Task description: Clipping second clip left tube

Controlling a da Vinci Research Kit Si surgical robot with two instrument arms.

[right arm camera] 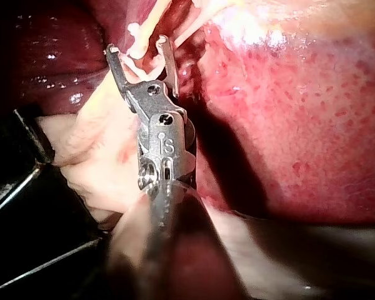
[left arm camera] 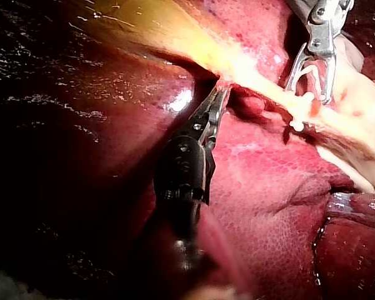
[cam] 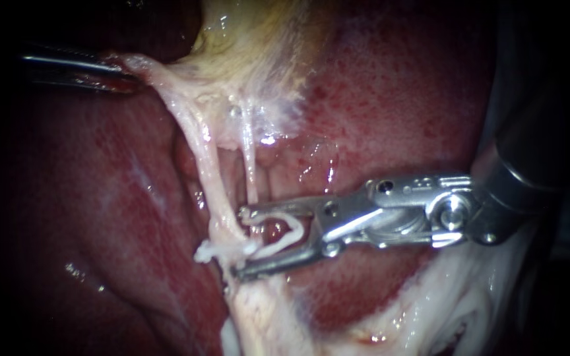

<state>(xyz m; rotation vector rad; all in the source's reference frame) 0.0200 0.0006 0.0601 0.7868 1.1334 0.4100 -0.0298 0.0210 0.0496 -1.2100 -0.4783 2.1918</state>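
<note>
A: Endoscope view?
B: Right instrument [cam: 240,242]: jaws wide, carrying loaded clip [cam: 282,236], mouth at left tube [cam: 212,178], beside seated clip [cam: 204,252]. Not yet squeezed.
A: Left wrist view?
B: Left instrument [left arm camera: 217,100]: clamped on pale tissue [left arm camera: 228,78] at tube's upper end.
A: Right wrist view?
B: Jaws wide around the clip; squeeze outstanding.

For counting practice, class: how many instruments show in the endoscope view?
2. The left instrument enters from the left, jaws shut on tissue. The right instrument enters from the right, jaws holding a clip at the left tube. None seems hidden.
</note>
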